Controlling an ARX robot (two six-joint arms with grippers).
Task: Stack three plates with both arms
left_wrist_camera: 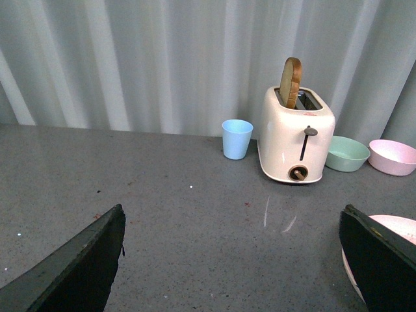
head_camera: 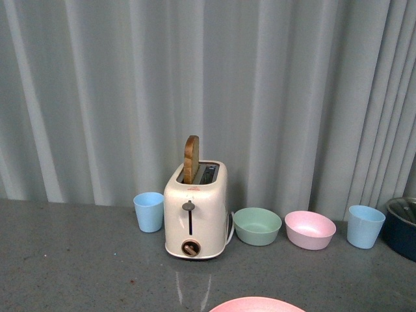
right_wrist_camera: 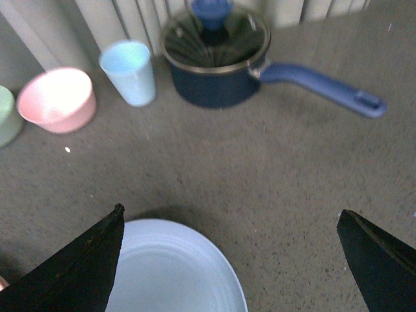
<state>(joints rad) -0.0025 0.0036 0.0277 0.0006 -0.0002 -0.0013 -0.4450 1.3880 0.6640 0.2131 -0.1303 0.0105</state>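
Note:
The pink plate [head_camera: 257,305] shows only its far rim at the bottom edge of the front view; the left wrist view catches a sliver of that pink plate [left_wrist_camera: 398,227] beside one finger. My left gripper [left_wrist_camera: 231,260] hangs open over bare grey table. The light blue plate [right_wrist_camera: 172,270] lies flat under my right gripper [right_wrist_camera: 231,260], which is open, with one finger over the plate's edge. The cream plate is out of view. Neither arm shows in the front view.
A cream toaster [head_camera: 195,211] holding a slice of bread stands at the back by the curtain. Beside it are a blue cup [head_camera: 149,212], a green bowl [head_camera: 257,225], a pink bowl [head_camera: 310,229], another blue cup [head_camera: 365,226] and a dark blue lidded saucepan [right_wrist_camera: 218,55].

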